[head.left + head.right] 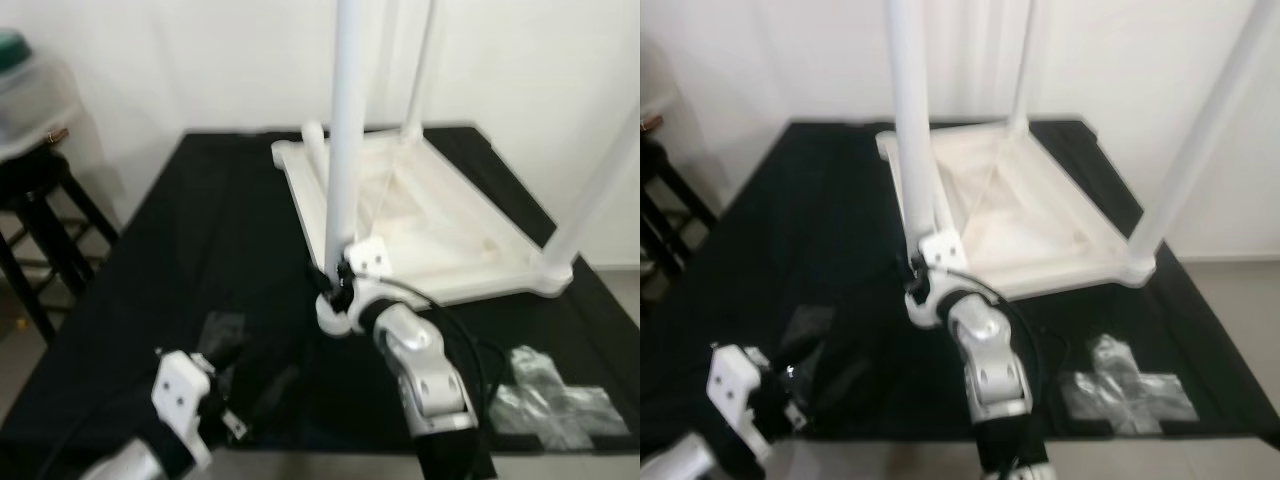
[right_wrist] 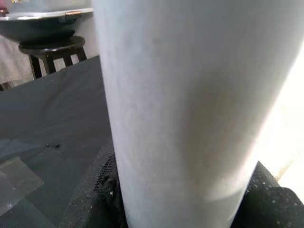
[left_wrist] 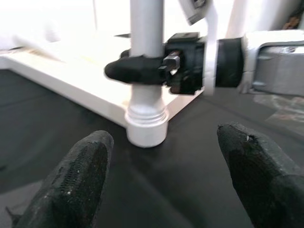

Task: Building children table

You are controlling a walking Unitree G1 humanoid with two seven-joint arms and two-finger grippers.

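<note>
Trouble, as I judge it, would start at the near corner of the upside-down white children's table top [image 1: 420,215], which lies flat on the black cloth-covered work table with its white tubular legs pointing up. My right gripper [image 1: 338,280] is clamped around the near white table leg [image 1: 347,130] just above its ribbed collar, where the leg enters the corner socket; the left wrist view shows one black finger wrapped across the tube, and the right wrist view looks straight onto the tube's smooth side. My left gripper [image 1: 225,405] hangs low over the cloth nearby, its two black fingers [image 3: 78,180] spread apart and holding nothing, aimed at the same corner. If I twist or push this leg off its axis, I think the thread could cross or the leg could seat tilted, and I cannot tell whether it is fully home. The tube is smooth, so my hold may slip round it instead of turning it. Nothing pins the light top down, so a hard turn could spin or drag the whole piece across the cloth and swing the far legs [image 1: 590,190] about. A cross of clear tape is stuck on the cloth near my right arm, and the black cable [image 1: 470,345] there could snag it. A black wooden stool [image 1: 40,200] stands well apart to the left.
</note>
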